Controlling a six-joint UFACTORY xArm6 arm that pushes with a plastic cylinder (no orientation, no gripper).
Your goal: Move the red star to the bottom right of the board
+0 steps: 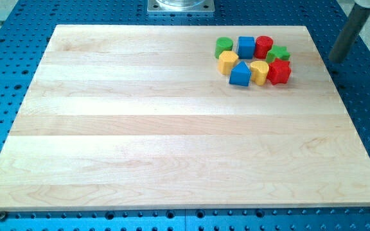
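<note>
On the wooden worktop [172, 128], the blocks cluster near the view's top right: green cylinder [223, 45], yellow block [228, 62], blue cube [246, 46], blue block [240, 74], red cylinder [264, 47], yellow block [259, 72], green star [279, 54], then the red star [279, 72]. My tip [336, 59] stands off the board, right of the cluster, touching nothing; there are no jaws.

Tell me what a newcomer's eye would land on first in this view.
First, the tight cluster of coloured blocks near the board's top right, with the red star at its right edge beside a green star and a yellow heart. Next, my tip, off the board over the blue perforated table to the cluster's right, touching no block.
</note>
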